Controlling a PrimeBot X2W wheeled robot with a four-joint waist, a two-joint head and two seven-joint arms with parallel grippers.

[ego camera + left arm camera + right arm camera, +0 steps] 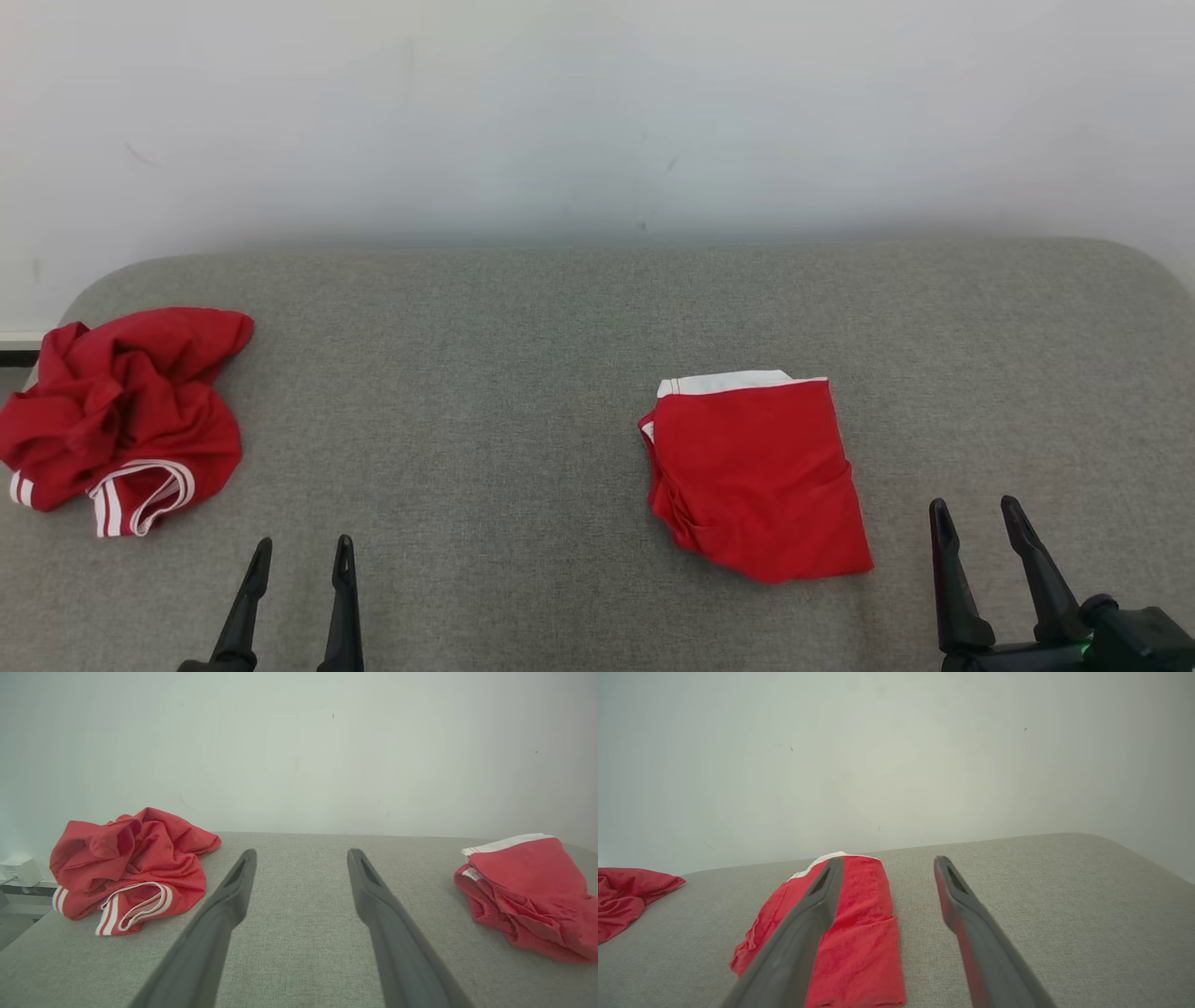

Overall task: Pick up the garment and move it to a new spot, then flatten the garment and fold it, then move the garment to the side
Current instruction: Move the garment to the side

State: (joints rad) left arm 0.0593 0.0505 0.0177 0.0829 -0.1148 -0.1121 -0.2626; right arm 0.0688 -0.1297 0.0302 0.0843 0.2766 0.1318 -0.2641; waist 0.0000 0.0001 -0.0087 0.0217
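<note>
Red crumpled garment (121,415) lies well left of the folded garment (761,476); left tool (304,543) also to its left, right tool (974,504) just right, both spread and empty. A shallow pinch might lift one layer, dragging the rest off the worktop (523,373)

Grey fabric cushion (523,373) with rounded far corners, white wall (597,112) behind it, small white box (18,870) past its left edge.

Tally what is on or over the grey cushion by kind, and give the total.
Crumpled red garment: 1
Folded red garment: 1
Open end effectors: 2 (left end effector, right end effector)
Total: 4
</note>
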